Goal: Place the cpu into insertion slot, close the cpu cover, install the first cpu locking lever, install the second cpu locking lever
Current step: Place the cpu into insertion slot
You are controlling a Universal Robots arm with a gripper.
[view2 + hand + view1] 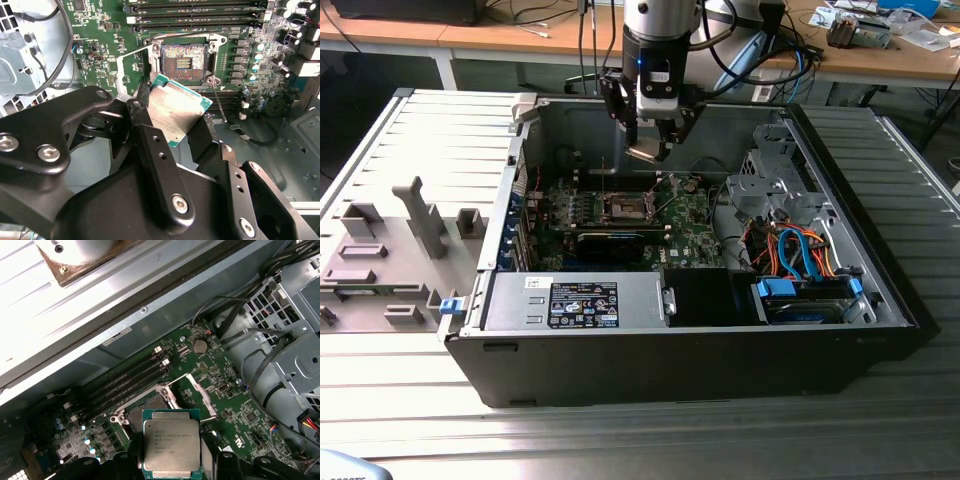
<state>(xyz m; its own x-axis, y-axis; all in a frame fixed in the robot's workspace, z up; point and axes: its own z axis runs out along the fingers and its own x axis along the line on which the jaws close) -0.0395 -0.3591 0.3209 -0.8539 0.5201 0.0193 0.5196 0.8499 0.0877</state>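
My gripper (650,148) hangs inside the open computer case, above the green motherboard (695,222). It is shut on the cpu (176,111), a flat silver-topped square chip held by two opposite edges between black fingers (144,98). The cpu (171,442) hovers a little off the insertion slot (184,60), which lies bare with its contact field exposed. In the exterior view the slot (628,208) lies below the gripper. The cpu cover (204,399) stands swung open beside the slot. A thin wire locking lever (218,102) sticks up next to the socket.
Long memory slots (200,20) run beside the socket. A black card (610,245) lies across the board. The drive cage (775,185), coloured cables (800,255) and power supply (580,300) fill the case. A grey fixture plate (400,240) lies at the exterior view's left.
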